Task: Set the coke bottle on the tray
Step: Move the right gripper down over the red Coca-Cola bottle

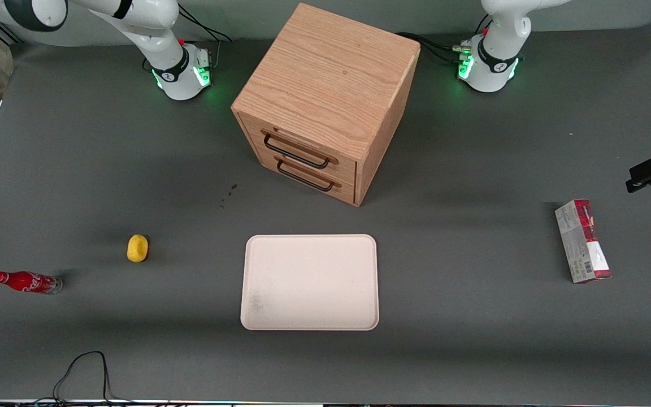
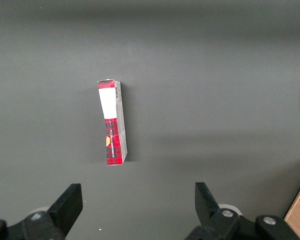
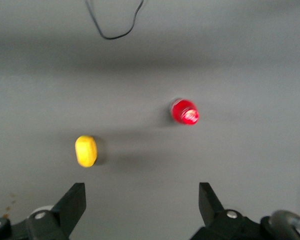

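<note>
A red bottle (image 1: 26,282) with white script is standing on a dark grey desk (image 1: 472,316). The tray (image 1: 309,282) is showing cream-white, the small object (image 1: 138,248) yellow, the carton (image 1: 582,241) red and grey, the drawers (image 1: 325,102) light wood-grained, and the claw (image 3: 142,205) black.

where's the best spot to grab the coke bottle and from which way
Probably the red cap and neck of the coke bottle, taken from straight above. It appears to stand upright on the table, so fingers would close across its slim width. The gripper hangs open above it and the yellow object.
</note>
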You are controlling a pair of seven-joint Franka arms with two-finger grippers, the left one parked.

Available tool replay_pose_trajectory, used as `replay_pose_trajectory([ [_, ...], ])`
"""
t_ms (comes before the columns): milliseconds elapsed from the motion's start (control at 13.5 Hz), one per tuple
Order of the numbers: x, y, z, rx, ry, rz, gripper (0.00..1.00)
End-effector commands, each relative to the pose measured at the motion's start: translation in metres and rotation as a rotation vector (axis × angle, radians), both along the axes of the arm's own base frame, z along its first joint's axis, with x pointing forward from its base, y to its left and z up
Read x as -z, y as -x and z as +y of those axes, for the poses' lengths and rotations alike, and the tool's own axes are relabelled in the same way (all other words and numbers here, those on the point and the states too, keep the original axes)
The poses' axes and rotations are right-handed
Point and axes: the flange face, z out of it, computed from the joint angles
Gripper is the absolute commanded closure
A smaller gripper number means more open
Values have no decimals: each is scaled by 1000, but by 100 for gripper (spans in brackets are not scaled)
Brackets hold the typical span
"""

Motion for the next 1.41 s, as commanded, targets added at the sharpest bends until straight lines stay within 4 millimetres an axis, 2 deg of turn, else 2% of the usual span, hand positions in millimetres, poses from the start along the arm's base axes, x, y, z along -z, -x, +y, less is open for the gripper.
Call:
replay_pose_trajectory([
  [0, 0, -13, -14, -21, 2, -64, 0],
  [74, 7, -12, -24, -9, 4, -68, 0],
  [297, 19, -17, -25, -10, 1, -61, 0],
  [669, 79, -29, -33, -39, -11, -8, 0],
  [966, 135, -34, -49, -43, -9, -6, 0],
  [1337, 185, -37, -56, -39, -1, -16, 0],
])
